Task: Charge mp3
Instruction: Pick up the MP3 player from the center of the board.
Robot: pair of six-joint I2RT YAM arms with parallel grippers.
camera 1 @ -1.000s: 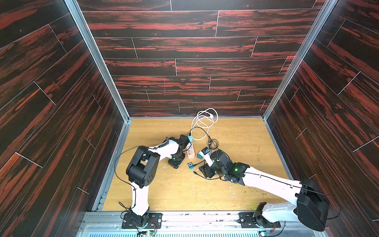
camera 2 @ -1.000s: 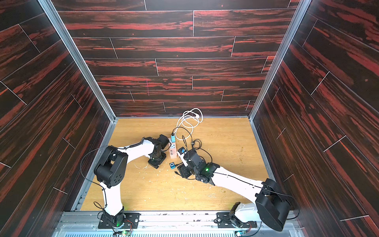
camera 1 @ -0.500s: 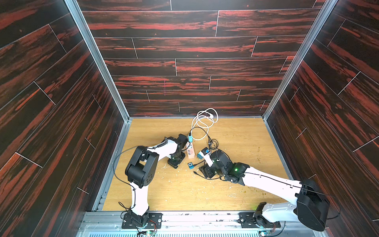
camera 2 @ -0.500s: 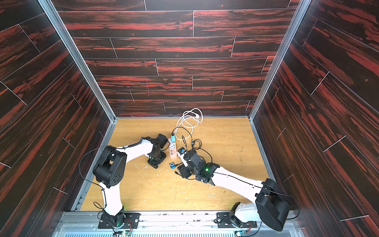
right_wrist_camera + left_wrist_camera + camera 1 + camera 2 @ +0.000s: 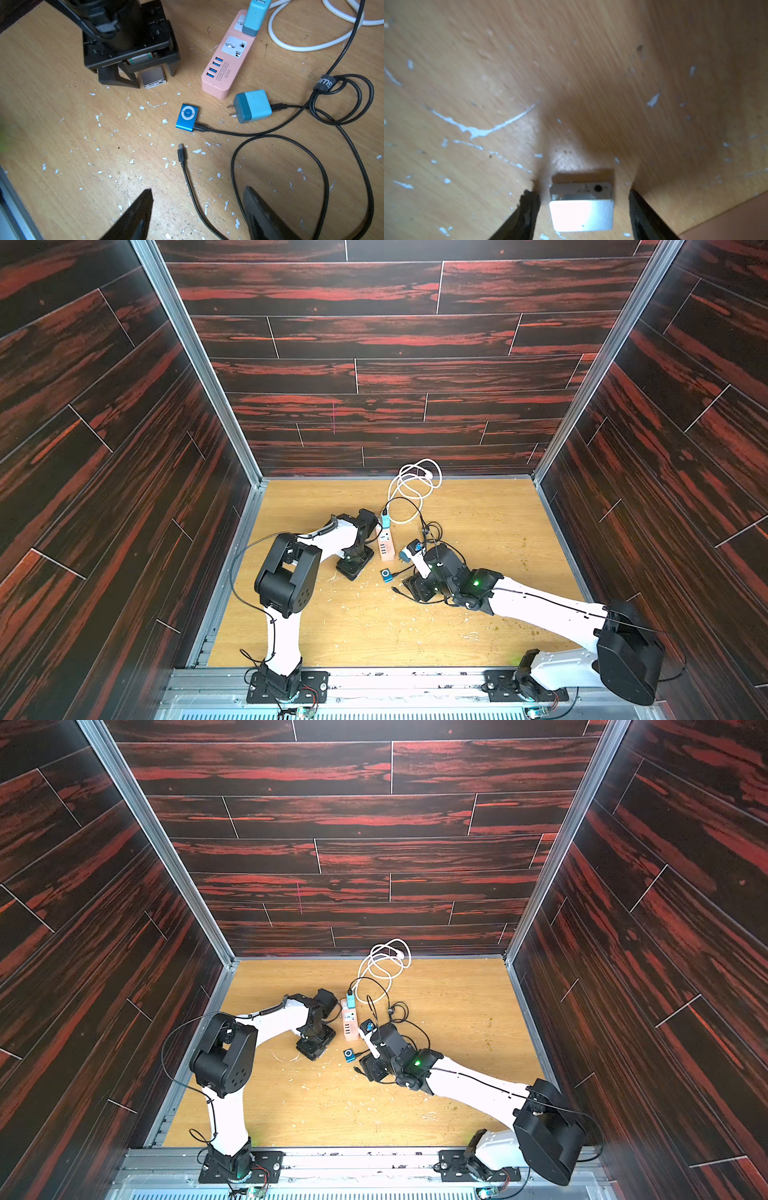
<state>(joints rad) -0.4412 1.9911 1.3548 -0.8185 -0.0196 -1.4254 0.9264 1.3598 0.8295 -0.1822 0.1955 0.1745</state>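
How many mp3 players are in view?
2. A blue mp3 player, cable plugged in, lies near the pink power strip; a silver mp3 player sits inside the open left gripper. Others could hide under the arms.

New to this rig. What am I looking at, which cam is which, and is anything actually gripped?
Two small robot arms work on a wooden table inside a dark panelled box. Both top views look down on the whole scene from above. Each wrist view looks out along one arm's gripper.

On the table there is a pink power strip with one blue charger plugged in. A second blue charger lies loose beside it. There is also a blue mp3 player with a black cable plugged in, and a spare cable whose free plug lies bare.

The left gripper straddles a silver mp3 player. Its jaws are open with a gap on each side, so the player is not gripped. The right gripper is open and holds nothing.
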